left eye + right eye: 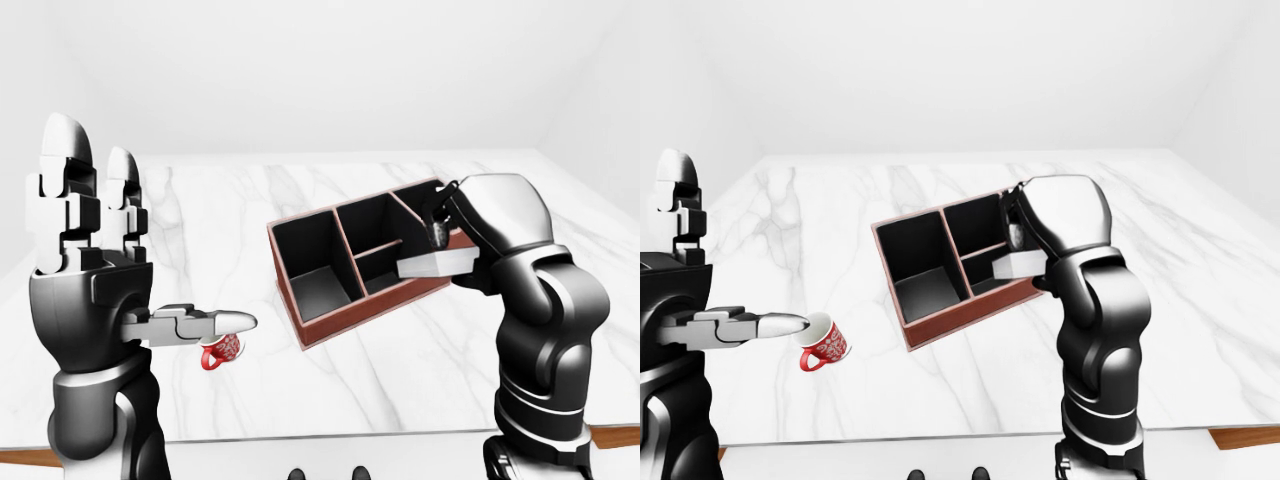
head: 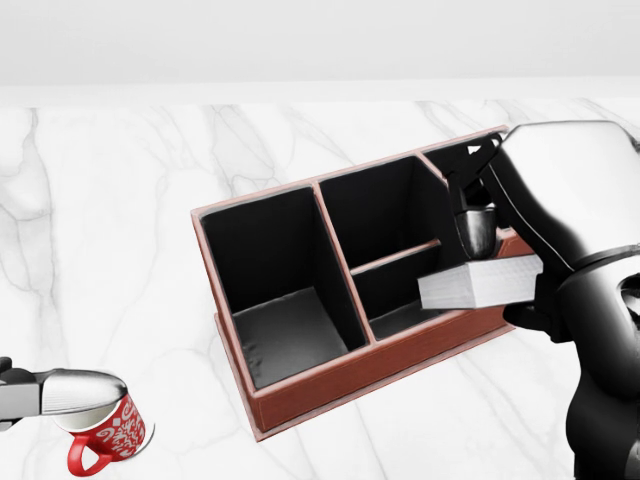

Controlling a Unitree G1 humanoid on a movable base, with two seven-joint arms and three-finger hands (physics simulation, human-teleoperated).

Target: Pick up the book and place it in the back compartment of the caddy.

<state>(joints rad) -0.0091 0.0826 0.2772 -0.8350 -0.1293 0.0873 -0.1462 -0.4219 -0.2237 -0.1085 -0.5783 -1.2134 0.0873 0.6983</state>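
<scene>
The right hand [image 2: 500, 262] grips the book [image 2: 478, 282], fingers closed round it, one dark fingertip pressing on its upper face. The book lies flat in the air, above the caddy's [image 2: 300, 300] right-hand end in the head view, overlapping the small lower-middle compartment and the rim. The caddy rests on the marble table [image 2: 120, 220]. Well left of the caddy, the left hand [image 1: 95, 260] is raised, fingers extended and spread, holding nothing. A red mug [image 1: 822, 345] stands left of the caddy, just beneath the left thumb.
</scene>
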